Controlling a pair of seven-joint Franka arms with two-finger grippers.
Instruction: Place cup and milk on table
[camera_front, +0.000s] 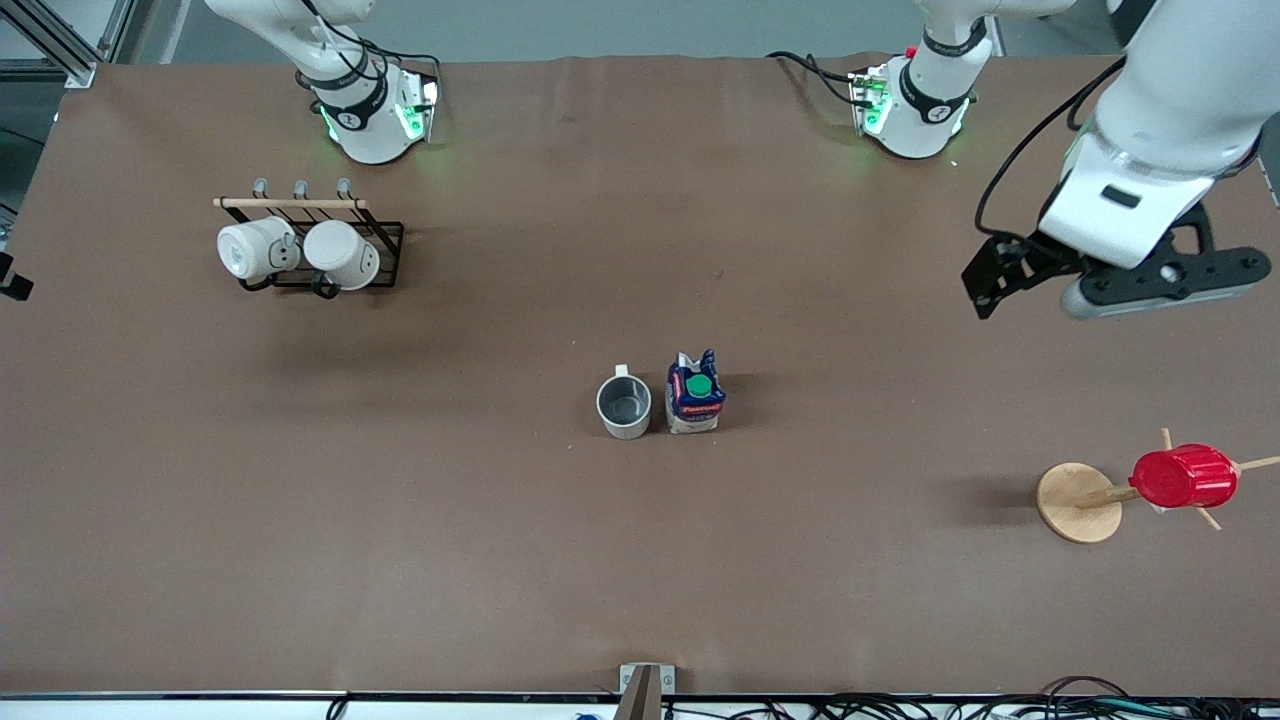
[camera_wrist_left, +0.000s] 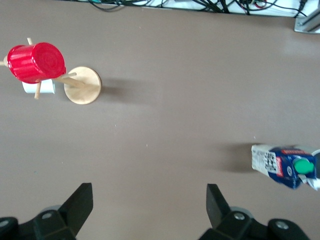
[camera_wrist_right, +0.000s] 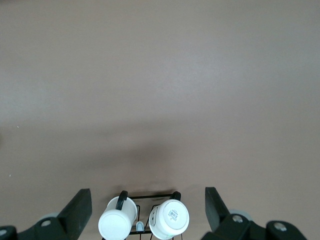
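The pale grey cup (camera_front: 624, 403) stands upright near the middle of the brown table (camera_front: 400, 560), with its handle toward the robots' bases. The milk (camera_front: 696, 393) stands right beside it, toward the left arm's end; its green cap shows on top. The milk also shows in the left wrist view (camera_wrist_left: 282, 165). My left gripper (camera_front: 985, 285) is open and empty, up over bare table toward the left arm's end, well apart from both; its own view shows the same (camera_wrist_left: 148, 202). My right gripper (camera_wrist_right: 147, 207) is open and empty, high over the mug rack, and out of the front view.
A black wire rack (camera_front: 385, 240) holds two white mugs (camera_front: 255, 248) (camera_front: 342, 254) near the right arm's base. A red ribbed cup (camera_front: 1183, 477) hangs on a wooden peg stand (camera_front: 1075, 503) at the left arm's end, nearer the front camera.
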